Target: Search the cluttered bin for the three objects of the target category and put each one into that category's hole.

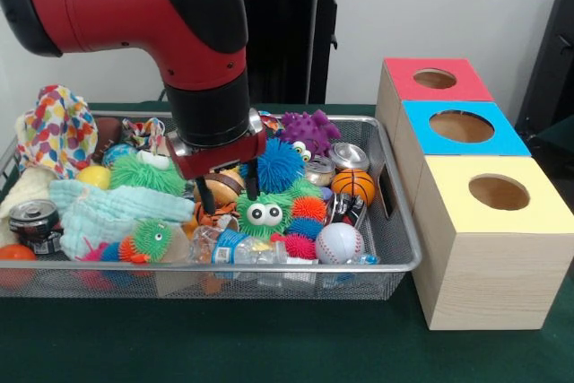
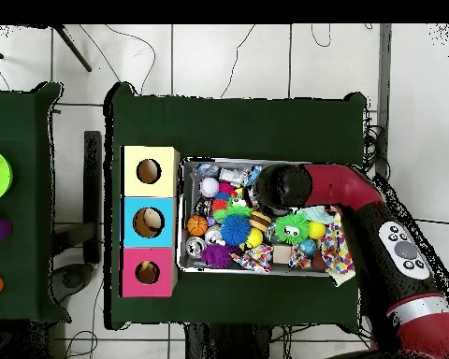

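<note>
**A:** Red and black arm's gripper (image 1: pixel 228 193) down in the silver wire-mesh bin (image 1: pixel 395 248), black fingers spread apart, nothing pinched between them. Tips right over an orange, black-striped toy (image 1: pixel 221 186), just beside the spiky blue ball (image 1: pixel 280 164).

**B:** Touching the toy? Hard to call from the front (overhead no help, arm covering that spot).

**A:** Same here, probably just grazing it. Other ball-like stuff well spread: small orange basketball (image 1: pixel 353 185) and white baseball with red stitching (image 1: pixel 339 242) toward the box end, green googly-eyed fuzzy toy (image 1: pixel 265 213) in the middle.

**B:** And three wooden boxes beside the bin: red-topped (image 1: pixel 437 80), blue-topped (image 1: pixel 462 127), yellow-topped (image 1: pixel 499 193), each with one round hole, all looking empty.
</note>
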